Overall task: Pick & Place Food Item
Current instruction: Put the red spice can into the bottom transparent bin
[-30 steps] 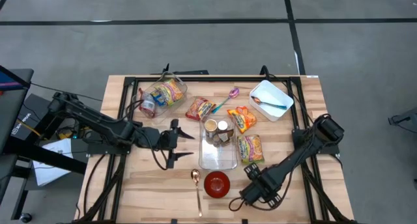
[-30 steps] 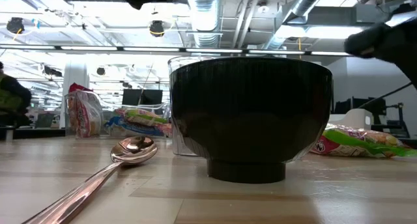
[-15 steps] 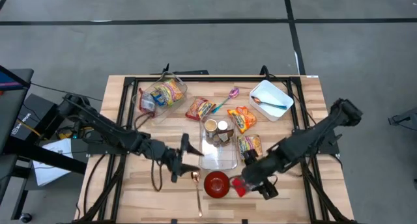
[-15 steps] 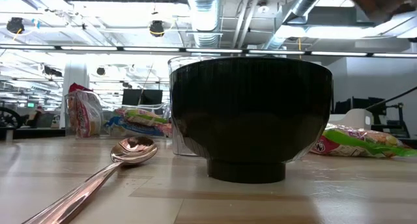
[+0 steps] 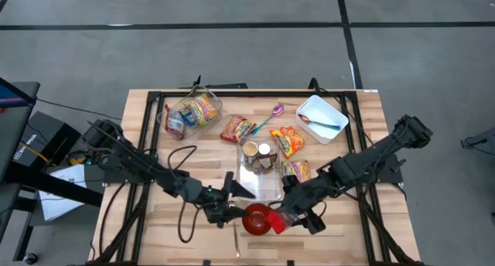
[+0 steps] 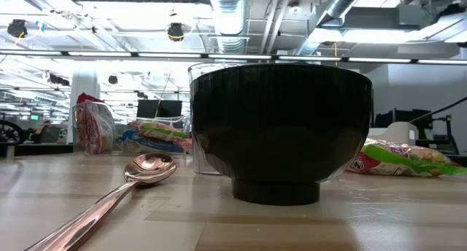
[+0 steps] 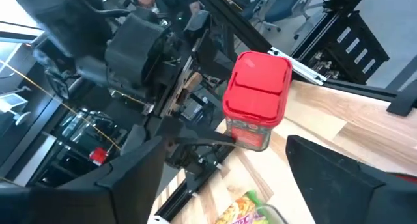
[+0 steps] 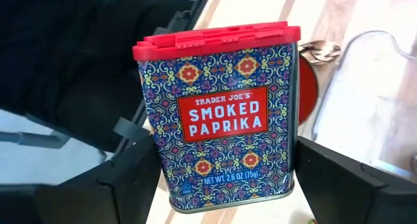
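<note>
Two grippers meet over the red bowl [image 5: 257, 218] at the near edge of the table: the right gripper [image 5: 283, 220] is clamped on the smoked paprika tin [image 8: 221, 113], held tilted, while the left gripper [image 5: 229, 199] faces it with fingers spread wide and nothing between them. A handover seems intended — the tin should be kept steady until a firm second grip is made. From table height neither gripper is seen — the bowl's dark wall, a spoon and snack bags are.

My left arm reaches in from the left, its left gripper [image 5: 236, 195] near the tabletop's front middle, fingers spread wide and empty. My right arm slants in opposite; the right gripper [image 5: 280, 221] is clamped on a tin.
</note>
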{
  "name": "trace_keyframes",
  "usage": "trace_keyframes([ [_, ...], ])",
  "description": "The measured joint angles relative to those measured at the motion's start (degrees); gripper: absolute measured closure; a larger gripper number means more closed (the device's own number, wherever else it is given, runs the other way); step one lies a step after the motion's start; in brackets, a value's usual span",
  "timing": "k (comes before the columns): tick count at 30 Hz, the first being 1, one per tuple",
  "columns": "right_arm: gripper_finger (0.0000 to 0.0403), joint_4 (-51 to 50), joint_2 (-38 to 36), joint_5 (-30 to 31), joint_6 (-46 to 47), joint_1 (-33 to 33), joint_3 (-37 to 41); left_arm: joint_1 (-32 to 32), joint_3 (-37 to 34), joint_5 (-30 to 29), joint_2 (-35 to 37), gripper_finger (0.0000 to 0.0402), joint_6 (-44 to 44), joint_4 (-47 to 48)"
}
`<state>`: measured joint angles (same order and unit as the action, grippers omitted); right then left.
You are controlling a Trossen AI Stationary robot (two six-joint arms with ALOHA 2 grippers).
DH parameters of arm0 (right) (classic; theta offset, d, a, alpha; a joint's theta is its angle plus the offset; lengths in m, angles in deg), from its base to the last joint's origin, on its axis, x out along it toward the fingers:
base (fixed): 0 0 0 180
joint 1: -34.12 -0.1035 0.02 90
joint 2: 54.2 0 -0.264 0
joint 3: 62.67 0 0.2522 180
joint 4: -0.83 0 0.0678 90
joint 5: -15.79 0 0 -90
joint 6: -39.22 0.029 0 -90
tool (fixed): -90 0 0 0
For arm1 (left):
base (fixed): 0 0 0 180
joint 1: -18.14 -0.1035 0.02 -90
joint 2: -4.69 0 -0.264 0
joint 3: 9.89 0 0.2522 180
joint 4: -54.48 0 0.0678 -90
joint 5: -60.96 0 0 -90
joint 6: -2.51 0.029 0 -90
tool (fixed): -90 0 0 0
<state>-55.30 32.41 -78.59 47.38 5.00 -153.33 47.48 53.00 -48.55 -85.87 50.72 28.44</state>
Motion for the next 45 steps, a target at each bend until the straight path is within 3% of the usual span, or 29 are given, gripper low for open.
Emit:
trace_keyframes([
  [11,0.0092,1.52,-0.05,-1.81,0.32,4.07,0.0,0.71,6.86,-1.34,-6.29,0.0049,3.01,3.41],
  [20,0.0092,2.55,-0.05,-3.33,0.33,4.93,0.0,0.94,9.95,-3.75,-9.64,0.0061,7.14,4.0],
  [45,0.0092,3.79,-0.05,-6.28,-5.4,9.28,0.0,-0.26,10.09,0.0,-9.64,0.0079,5.35,1.62],
])
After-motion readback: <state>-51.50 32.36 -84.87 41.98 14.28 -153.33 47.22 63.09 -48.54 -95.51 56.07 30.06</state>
